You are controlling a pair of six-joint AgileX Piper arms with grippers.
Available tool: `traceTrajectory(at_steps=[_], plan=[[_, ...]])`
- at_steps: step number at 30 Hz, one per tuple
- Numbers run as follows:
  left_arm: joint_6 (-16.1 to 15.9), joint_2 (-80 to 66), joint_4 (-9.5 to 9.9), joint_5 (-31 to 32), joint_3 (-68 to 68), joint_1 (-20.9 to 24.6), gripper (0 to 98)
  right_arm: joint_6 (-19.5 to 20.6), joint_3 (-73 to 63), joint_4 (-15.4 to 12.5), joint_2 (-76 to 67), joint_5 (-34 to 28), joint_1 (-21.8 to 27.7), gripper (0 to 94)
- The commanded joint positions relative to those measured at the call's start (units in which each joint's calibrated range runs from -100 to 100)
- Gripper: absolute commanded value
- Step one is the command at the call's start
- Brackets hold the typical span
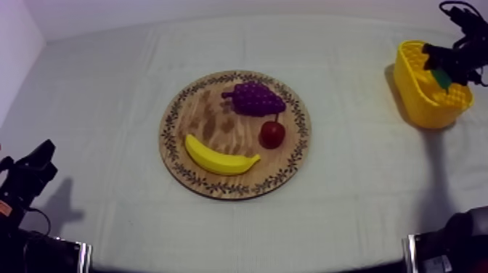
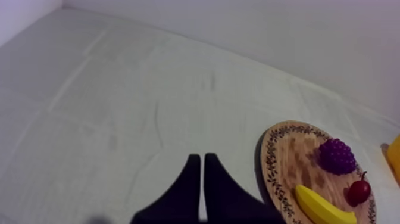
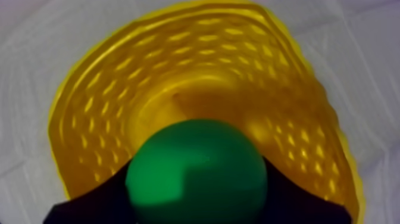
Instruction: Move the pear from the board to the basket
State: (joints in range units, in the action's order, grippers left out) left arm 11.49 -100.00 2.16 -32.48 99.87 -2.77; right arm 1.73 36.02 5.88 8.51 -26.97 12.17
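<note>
A green pear (image 3: 195, 173) sits between the black fingers (image 3: 95, 199) of my right gripper (image 3: 196, 184), which is shut on it right over the hollow of the yellow basket (image 3: 149, 71). In the top view the right gripper (image 1: 446, 69) hangs over the basket (image 1: 421, 102) at the table's far right, with a bit of the pear (image 1: 441, 78) showing at the basket's rim. The round wooden board (image 1: 181, 156) lies mid-table. My left gripper (image 1: 40, 156) rests low at the left, its fingers together as a narrow wedge (image 2: 199, 158) over bare cloth.
On the board lie a bunch of purple grapes (image 1: 254, 98), a small red fruit (image 1: 272, 134) and a banana (image 1: 218, 157). The left wrist view shows the board (image 2: 286, 161) with the same fruit off to the side of the left gripper.
</note>
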Motion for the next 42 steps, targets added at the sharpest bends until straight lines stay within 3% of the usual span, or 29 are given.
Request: traceTrajectory(at_steps=[1,9,27,31,37,42], plan=[[0.0,0.0,0.02,0.0,0.0,0.0,0.1,0.0,0.5,0.2,0.2,-0.1,0.0,37.2],[0.0,0.0,0.02,0.0,0.0,0.0,0.1,0.7,2.2,0.7,0.4,0.8,0.1,48.0],[0.0,0.0,0.02,0.0,0.0,0.0,0.1,-3.9,7.7,-2.3,-4.5,5.6,0.6,59.4],[0.0,0.0,0.02,0.0,0.0,0.0,0.1,-6.2,9.7,-4.8,-7.9,7.5,0.7,49.8],[0.0,0.0,0.02,0.0,0.0,0.0,0.1,-15.0,14.7,-14.7,-18.1,9.4,-0.1,11.5],[0.0,0.0,0.02,0.0,0.0,0.0,0.1,-19.6,25.4,-21.5,-32.1,11.6,-2.7,2.3]])
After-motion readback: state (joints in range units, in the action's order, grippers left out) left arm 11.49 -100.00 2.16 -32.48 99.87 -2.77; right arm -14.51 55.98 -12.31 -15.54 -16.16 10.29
